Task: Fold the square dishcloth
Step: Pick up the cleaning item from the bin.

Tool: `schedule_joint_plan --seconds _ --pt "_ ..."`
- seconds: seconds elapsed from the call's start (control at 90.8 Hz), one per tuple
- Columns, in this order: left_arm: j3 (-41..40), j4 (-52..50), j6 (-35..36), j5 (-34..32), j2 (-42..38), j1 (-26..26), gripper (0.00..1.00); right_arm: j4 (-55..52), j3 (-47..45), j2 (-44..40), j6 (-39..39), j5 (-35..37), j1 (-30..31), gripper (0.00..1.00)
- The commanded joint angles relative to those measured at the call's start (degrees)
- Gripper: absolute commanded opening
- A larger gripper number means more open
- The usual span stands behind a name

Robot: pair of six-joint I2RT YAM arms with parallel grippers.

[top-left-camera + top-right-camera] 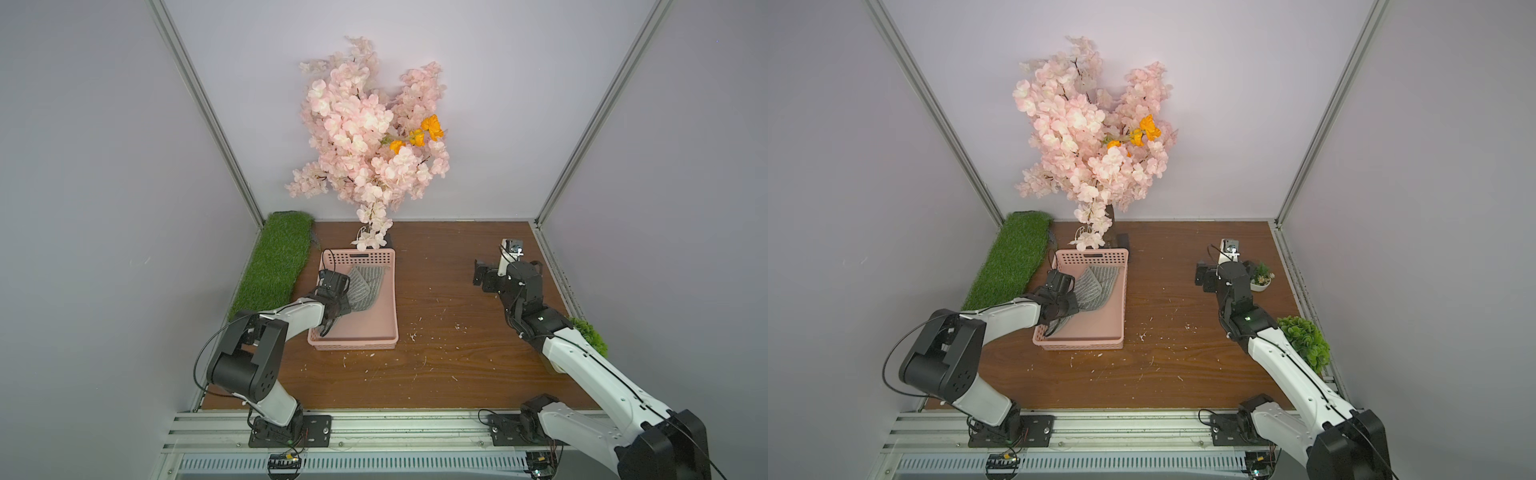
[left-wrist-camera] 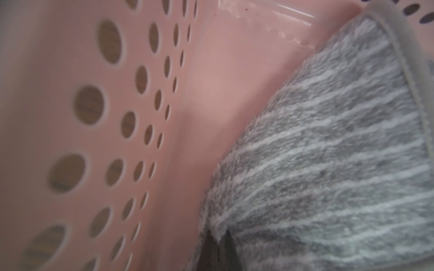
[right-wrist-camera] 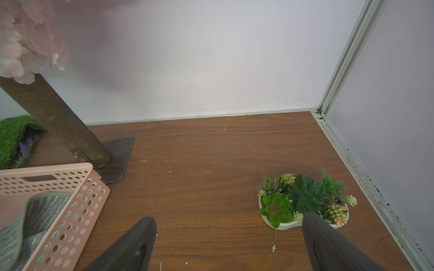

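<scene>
Both top views: square dishcloth (image 1: 365,286) (image 1: 1096,286) lies rumpled inside pink basket (image 1: 388,316), in its far part, one flap lifted. Left tool (image 1: 347,309) reaches down into the basket from the left side and meets the cloth's near-left edge; tips hidden by the wrist here, so grip can't be read from above. Right tool (image 1: 509,270) hangs over bare table (image 1: 436,291), well apart from basket and cloth. Grass mat (image 1: 274,257) runs along the left wall, beside the basket. Left wrist view: the left tool's dark tips are pressed together w/ a fold of the grey-and-white striped cloth's edge pinched between them, i.e. clamped on the cloth. Cloth spreads away from the tips across the basket floor; perforated basket wall is just beside it. Right wrist view: right tool's jaws stand wide apart, nothing between them, wood table below. Succulent pot (image 3: 303,204) sits behind one finger. The basket's corner, w/ cloth inside, shows off to the side, not touching the tool.
</scene>
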Motion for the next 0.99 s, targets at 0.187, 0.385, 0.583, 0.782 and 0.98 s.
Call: schedule_joint_plan --seconds 0.187,0.385,0.583,0.782,0.98 --pt "6.3 0.2 6.3 4.0 2.9 3.7 0.00 -5.5 3.3 0.8 0.5 0.1 2.6 1.00" --pt "10.3 -4.2 7.2 10.3 -3.2 3.7 0.00 -7.2 5.3 2.4 1.7 -1.3 4.4 1.00" --pt "14.0 -10.1 8.0 14.6 -11.1 3.4 0.00 -7.1 7.5 5.1 3.4 -1.2 4.6 1.00" --pt "14.8 -12.3 5.7 17.7 -19.1 -0.9 0.00 -8.7 11.4 8.1 5.3 1.7 4.6 1.00" --pt "17.5 -12.5 0.7 17.8 -21.5 -10.3 0.00 -11.4 14.1 8.7 7.6 6.8 4.3 0.99"
